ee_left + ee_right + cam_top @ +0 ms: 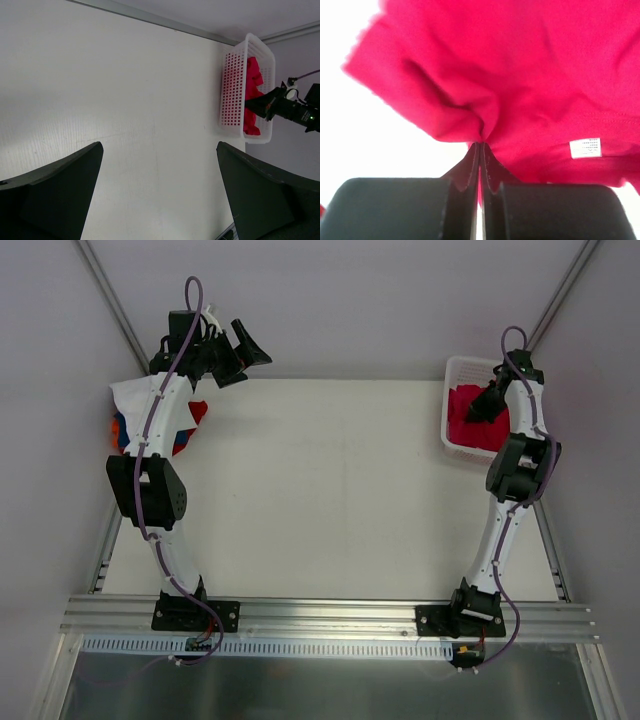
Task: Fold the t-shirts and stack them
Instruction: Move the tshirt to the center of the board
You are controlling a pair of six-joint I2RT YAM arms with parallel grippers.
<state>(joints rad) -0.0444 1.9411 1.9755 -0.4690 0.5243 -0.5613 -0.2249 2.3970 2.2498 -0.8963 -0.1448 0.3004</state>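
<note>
Upper left of the top view, a stack [128, 395] of folded shirts lies on the bench [330, 490] under the left arm. The left fingers [60, 190] gape wide, holding nothing. Upper right, the red shirt [460, 427] sits bunched in the basket [460, 363]. The right fingers [465, 172] are pinched tight on a fold of it, so the right arm is far nearer. Lifting it out toward the centre looks next.

Overhead and sideways left-wrist views both show the far-right basket [452, 380].
</note>
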